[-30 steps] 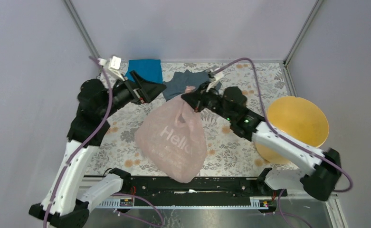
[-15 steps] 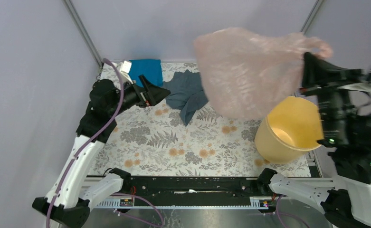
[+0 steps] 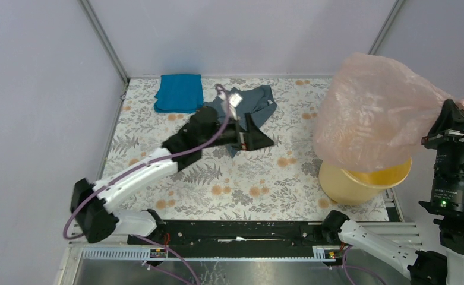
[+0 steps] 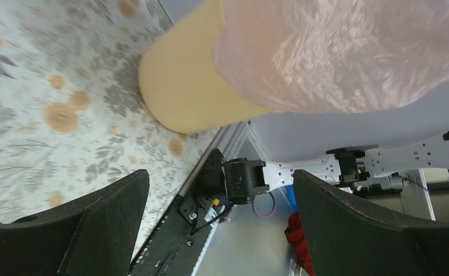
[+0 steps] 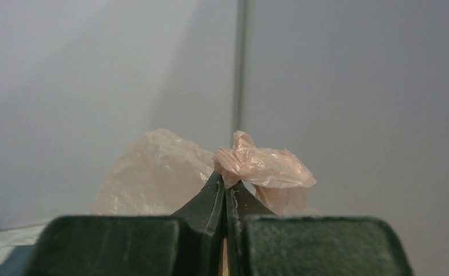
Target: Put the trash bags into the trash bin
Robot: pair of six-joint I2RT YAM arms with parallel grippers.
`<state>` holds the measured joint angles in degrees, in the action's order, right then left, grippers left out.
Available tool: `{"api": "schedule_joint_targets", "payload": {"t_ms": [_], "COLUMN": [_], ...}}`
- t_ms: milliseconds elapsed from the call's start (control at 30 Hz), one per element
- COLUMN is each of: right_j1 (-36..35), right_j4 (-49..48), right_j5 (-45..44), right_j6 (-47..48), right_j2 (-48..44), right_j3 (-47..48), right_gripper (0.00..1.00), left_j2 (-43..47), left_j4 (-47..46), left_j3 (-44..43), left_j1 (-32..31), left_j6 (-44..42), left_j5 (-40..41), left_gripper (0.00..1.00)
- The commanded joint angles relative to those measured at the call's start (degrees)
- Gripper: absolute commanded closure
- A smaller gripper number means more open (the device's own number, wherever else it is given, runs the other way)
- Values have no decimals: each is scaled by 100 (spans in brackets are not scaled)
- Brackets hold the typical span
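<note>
Trash bag (image 3: 372,116) is the thing to watch, and it hangs at the far right of the scene. Farthest left, a folded blue cloth (image 3: 179,92) lies at the back of the floral table (image 3: 158,148). The left gripper (image 3: 253,135) reaches out over the middle with its fingers spread wide and nothing between them, just in front of the crumpled grey garment (image 3: 259,98). Neither cloth is part of the job.

Right of these, the bag is ballooned out with air, and its lower part overlaps the top of the yellow-orange trash bin (image 3: 351,184) in both the overhead and left wrist views. Whether its bottom has gone inside the rim or only hangs in front of it cannot be told. Rightmost, the right gripper (image 5: 225,190) holds the bag aloft, its jaws pressed together on a bunched twist of film at the bag's top.

The film looks very light, limp and crinkly, so it will probably float, swing and cling instead of dropping straight. The gathered neck seems the right place to hold it, since the bunched layers give the fingers something thick to bite on, while a single smooth layer could slip or tear. Because the bag is about as wide as the bin, the trapped air may leave it perched on the rim. It would likely need lowering well into the bin, or a push down, before being let go.
</note>
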<state>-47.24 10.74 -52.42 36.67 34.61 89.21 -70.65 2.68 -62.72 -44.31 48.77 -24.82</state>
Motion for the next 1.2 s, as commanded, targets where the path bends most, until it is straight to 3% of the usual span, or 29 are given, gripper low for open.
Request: {"api": "schedule_joint_targets", "payload": {"t_ms": [0, 167, 400, 467, 700, 967, 1167], "right_j1": [3, -2, -3, -6, 3, 0, 1], "right_j4": [-1316, -1618, -1323, -808, -20, 443, 814], "right_j5": [-1243, -1392, -1305, -1194, -914, -718, -539], "right_j6": [1705, 2100, 2007, 1575, 901, 403, -11], "right_j2": [-202, -554, -795, -790, -707, -610, -440], "right_j3": [-438, -391, -19, 85, 151, 219, 287], "right_gripper": [100, 100, 100, 100, 100, 100, 100], "left_j2": [-775, -1998, -3252, -3574, -4423, -5060, -5222], "left_j4": [-1074, -1395, -2545, -2609, -2493, -2236, -845], "left_j3": [-547, -1371, -1976, -2271, -3030, -3811, -4597], "left_j1": [-800, -1322, -1467, -1527, -1639, -1687, -1839], "left_j6": [303, 450, 1242, 1323, 1530, 1619, 1179], "left_j5": [493, 592, 303, 296, 503, 604, 1331], "left_gripper": [1, 4, 10, 11, 28, 34, 53]}}
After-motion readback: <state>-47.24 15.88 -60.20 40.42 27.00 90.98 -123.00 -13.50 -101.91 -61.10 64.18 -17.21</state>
